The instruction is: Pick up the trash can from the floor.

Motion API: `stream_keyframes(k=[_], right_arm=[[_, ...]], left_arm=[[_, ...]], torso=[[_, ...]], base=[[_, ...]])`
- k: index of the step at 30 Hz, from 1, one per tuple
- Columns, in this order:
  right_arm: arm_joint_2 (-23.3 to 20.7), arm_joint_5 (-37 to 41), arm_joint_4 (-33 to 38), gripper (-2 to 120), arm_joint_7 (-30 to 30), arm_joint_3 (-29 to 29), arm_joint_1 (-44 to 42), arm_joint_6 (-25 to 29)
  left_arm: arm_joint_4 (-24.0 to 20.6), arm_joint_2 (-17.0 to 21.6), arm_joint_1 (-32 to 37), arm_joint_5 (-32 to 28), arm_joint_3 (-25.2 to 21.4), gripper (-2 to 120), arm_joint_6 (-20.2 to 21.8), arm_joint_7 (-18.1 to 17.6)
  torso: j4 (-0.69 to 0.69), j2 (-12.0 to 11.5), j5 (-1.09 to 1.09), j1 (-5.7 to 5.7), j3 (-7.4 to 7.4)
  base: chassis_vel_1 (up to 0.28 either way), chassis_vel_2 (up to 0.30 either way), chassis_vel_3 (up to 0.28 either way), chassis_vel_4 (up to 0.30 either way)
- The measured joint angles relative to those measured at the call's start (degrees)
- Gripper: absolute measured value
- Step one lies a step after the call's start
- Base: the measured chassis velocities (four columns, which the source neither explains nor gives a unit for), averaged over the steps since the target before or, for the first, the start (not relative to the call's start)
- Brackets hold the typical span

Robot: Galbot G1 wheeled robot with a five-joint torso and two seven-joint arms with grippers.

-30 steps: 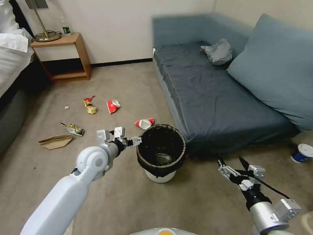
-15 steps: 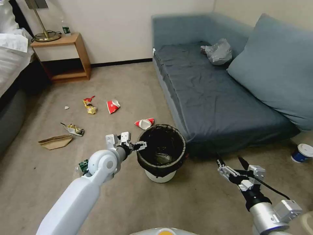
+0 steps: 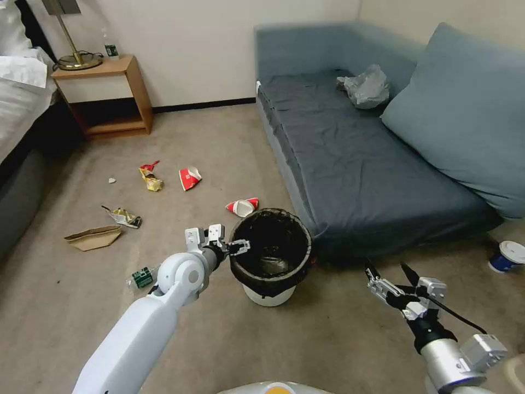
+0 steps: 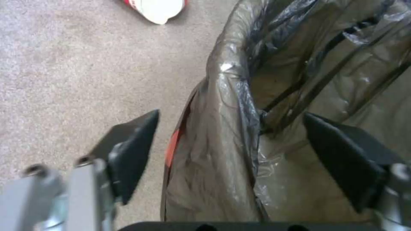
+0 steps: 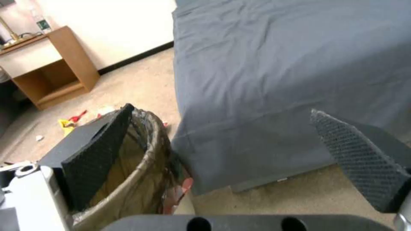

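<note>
Short-pile carpet floor (image 3: 229, 137), round bag-lined trash can (image 3: 270, 256), left pincer (image 3: 239, 247) straddling rim

The floor (image 3: 229, 142) bears the trash can (image 3: 270, 257), crushed cups (image 3: 190, 177) and wrappers (image 3: 150, 179).

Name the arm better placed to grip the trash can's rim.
Left. Its end effector is open astride the trash can rim, one finger inside, one outside. The right end effector hangs open beside the can, apart from it.
</note>
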Motion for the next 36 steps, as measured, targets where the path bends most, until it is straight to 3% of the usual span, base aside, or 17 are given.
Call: stream_keyframes(k=[21,36], right_arm=[[-0.23,0.98,-0.53,100,-0.04,0.42,0.36,-0.12],[-0.18,0.82,0.08,100,-0.38,0.39,-0.14,-0.12]], left_arm=[[1.0,-0.08,-0.43,2.29,0.41,5,-0.96,1.2],[-2.64,1.49,2.14,2.94,-2.87,3,-1.1,1.38]], torso=[[-0.01,0.0,-0.01,0.0,0.0],[0.0,0.0,-0.01,0.0,0.0]], base=[[0.0,0.0,0.0,0.0],[0.0,0.0,0.0,0.0]])
